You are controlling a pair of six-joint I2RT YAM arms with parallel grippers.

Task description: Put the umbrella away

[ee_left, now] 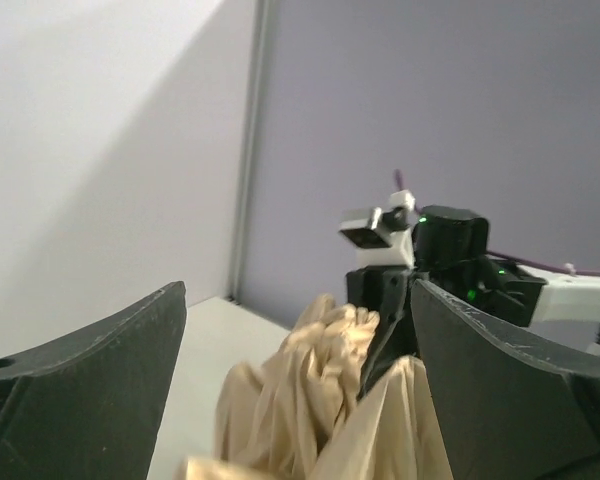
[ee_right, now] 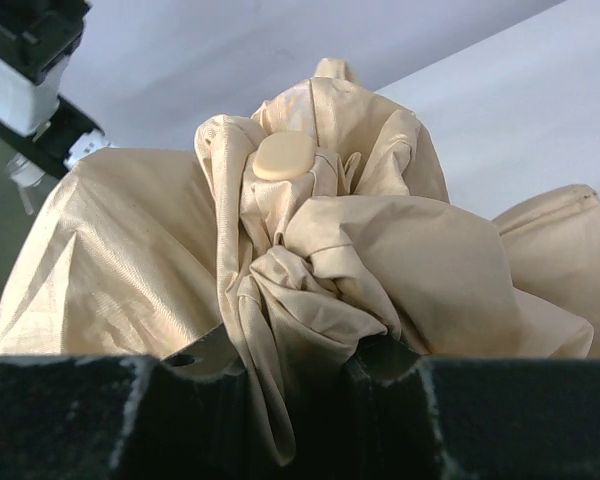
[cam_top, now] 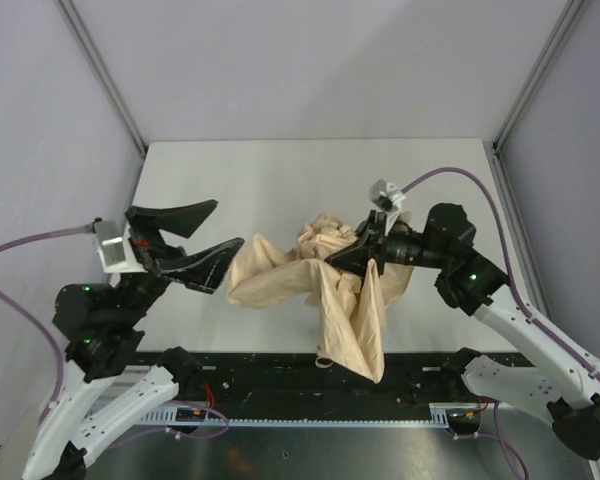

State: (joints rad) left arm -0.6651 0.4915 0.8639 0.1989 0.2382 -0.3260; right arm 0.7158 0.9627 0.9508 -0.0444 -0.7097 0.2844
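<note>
- umbrella (cam_top: pixel 325 285) is a crumpled beige heap held up over mid-worktop (cam_top: pixel 230 170) by the right gripper, one flap hanging down
- right gripper (cam_top: pixel 346 259) clamped on the bunched fabric
- left gripper (cam_top: pixel 228 224) spread wide, empty, just left of the heap

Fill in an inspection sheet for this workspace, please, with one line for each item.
Surface: white table, no stains seen.
Job's things: beige umbrella, crumpled and loose, held up over mid-table by the right hand; one flap hangs down.
Clutter: nothing seen.
Hands: left hand open and empty, just left of the cloth; right hand shut on the umbrella's bunched cloth.
Cables: left cable and right cable, both purple, both clear of the cloth.
Surroundings: grey walls; metal frame posts at the back corners.
</note>
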